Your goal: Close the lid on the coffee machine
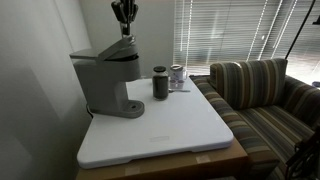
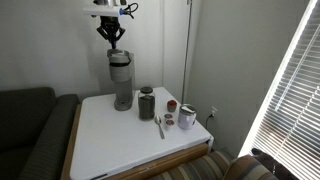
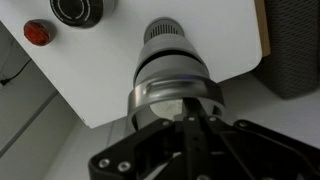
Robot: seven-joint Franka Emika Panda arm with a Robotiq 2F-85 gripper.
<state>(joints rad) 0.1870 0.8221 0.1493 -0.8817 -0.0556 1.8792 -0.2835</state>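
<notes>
a: where's the arm?
b: right over the coffee machine (image 1: 105, 82). the gripper (image 1: 125, 28) points straight down at the top of the machine's head. its jaws are pinched together with nothing held between them.
a: and the lid?
b: the lid (image 1: 106, 53) is the grey flap on top of the machine's head, directly under the fingertips. from the side it looks tilted up, still open. i can't tell whether the tips touch it or hang just above it.
a: so which step is this?
b: the push-down, i'd say. closed jaws make a blunt poker, not a grabber.
a: what does the next move need?
b: a straight press down on the lid, probably toward the overhanging front of the machine, where i'd guess it's farthest from the hinge, until it sits flat. it should be gentle, too. the machine seems to stand loose on the white table (image 1: 175, 130), so a sideways shove could slide or tip it.
a: anything in the way?
b: no. the dark jar (image 2: 147, 103) stands beside the machine, apart from it and well below the gripper.
</notes>
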